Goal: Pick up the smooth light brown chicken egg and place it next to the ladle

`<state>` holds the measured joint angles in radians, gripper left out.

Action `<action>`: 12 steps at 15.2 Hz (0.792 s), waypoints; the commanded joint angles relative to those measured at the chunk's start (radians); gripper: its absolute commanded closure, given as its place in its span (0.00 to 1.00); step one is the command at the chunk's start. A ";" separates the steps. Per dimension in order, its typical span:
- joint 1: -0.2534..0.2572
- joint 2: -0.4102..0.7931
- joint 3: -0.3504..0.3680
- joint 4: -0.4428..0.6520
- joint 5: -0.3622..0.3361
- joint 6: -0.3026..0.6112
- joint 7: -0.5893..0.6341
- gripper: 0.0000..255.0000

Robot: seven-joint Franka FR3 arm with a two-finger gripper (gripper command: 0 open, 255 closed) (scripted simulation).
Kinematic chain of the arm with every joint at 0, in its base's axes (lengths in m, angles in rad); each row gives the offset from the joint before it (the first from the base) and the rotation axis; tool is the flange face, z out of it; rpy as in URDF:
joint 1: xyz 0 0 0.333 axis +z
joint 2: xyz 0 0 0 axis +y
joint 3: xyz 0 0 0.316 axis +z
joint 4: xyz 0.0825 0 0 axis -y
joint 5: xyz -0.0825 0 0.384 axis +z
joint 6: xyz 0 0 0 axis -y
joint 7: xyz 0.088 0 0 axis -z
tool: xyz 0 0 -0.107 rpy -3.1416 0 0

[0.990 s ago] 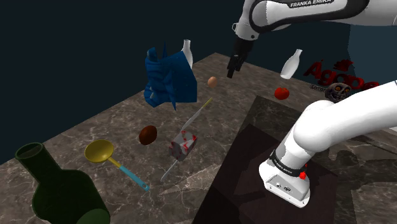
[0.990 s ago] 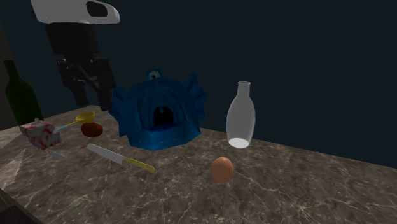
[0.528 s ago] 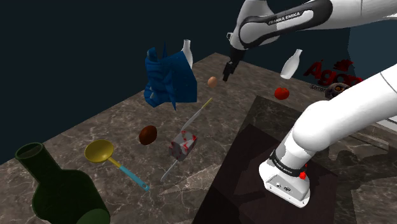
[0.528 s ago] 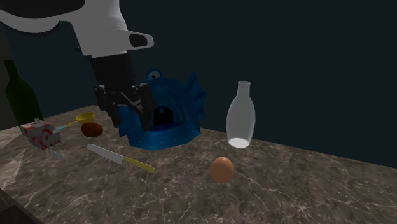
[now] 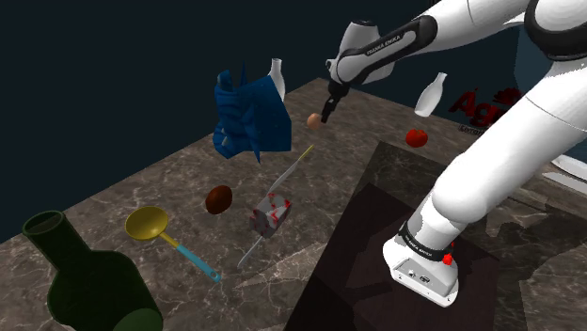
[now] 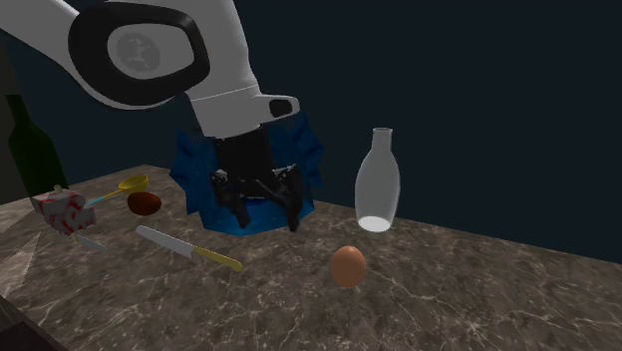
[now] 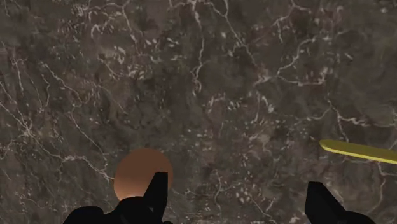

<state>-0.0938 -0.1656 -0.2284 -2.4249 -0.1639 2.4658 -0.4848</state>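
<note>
The white arm (image 5: 499, 122) is stretched toward the shoulder view's upper middle. Its gripper (image 6: 262, 217) points downward, fingers (image 7: 154, 194) standing apart.

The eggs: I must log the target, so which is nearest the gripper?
The light brown egg, just beside the gripper; the dark brown egg lies by the ladle.
</note>
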 commanded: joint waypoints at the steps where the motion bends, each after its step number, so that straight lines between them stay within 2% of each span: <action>1: -0.003 0.083 -0.021 0.044 0.017 0.063 -0.052 0.00; 6: -0.020 0.272 -0.040 0.163 0.094 0.184 -0.184 0.00; 9: -0.047 0.384 -0.028 0.251 0.153 0.237 -0.268 0.00; 12: -0.058 0.421 -0.020 0.268 0.168 0.260 -0.283 0.00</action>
<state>-0.1482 0.2407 -0.2509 -2.1612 -0.0020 2.7130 -0.7609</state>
